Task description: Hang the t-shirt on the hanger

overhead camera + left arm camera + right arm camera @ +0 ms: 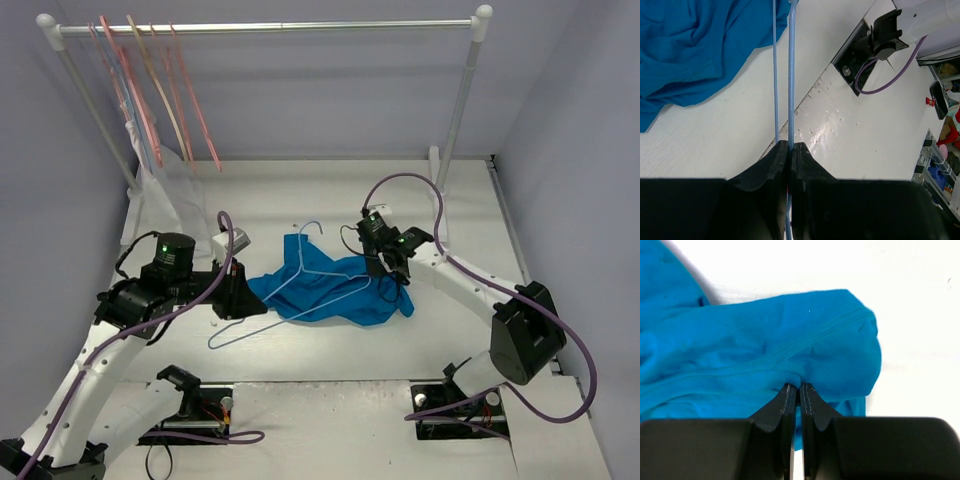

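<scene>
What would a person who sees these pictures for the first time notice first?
The bright blue t-shirt lies crumpled in the middle of the white table, with the thin light-blue hanger held up above it. The left hand is shut on the hanger's wire at the shirt's left side. The right hand pinches a fold of the shirt at its right edge.

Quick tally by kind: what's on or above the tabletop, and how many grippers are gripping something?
Bright blue cloth t-shirt: 1
Thin light-blue clothes hanger: 1
Grippers gripping: 2 (left gripper shut on the hanger, right gripper shut on the t-shirt)
Total: 4
</scene>
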Tool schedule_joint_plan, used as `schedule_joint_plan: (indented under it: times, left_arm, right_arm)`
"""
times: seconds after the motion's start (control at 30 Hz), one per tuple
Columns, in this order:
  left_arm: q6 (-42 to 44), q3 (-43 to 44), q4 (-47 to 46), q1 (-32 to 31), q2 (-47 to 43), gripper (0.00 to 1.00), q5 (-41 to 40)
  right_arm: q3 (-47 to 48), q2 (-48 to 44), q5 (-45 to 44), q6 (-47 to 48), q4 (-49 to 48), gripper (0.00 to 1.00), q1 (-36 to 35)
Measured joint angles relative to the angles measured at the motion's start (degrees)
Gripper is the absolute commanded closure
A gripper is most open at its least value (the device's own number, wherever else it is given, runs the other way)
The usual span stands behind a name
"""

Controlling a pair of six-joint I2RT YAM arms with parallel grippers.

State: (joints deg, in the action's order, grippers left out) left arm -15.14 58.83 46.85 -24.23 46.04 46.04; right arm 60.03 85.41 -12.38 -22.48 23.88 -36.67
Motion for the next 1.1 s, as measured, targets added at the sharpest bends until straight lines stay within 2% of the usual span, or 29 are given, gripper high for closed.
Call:
schedule_joint_plan:
  times: [0.3,0.7,1.1]
  left_arm:
    - [1.68,-1.40,-2.60,0.00,1.86,1.00,0.11]
    - [2.05,-3.82,-7.21,0.00,2.19,1.00,-1.81]
    - [2.93,-12.07,-16.31,0.00,0.96,1.00,-1.40]
  right_arm:
    - [3.82,0.00,2.16,2.54,1.38,0.98,0.79]
    - [3.96,0.00,4.24,3.50,2.45,0.98,0.79]
    - [9.16,0.00,6.88,5.03,5.03,0.97,0.79]
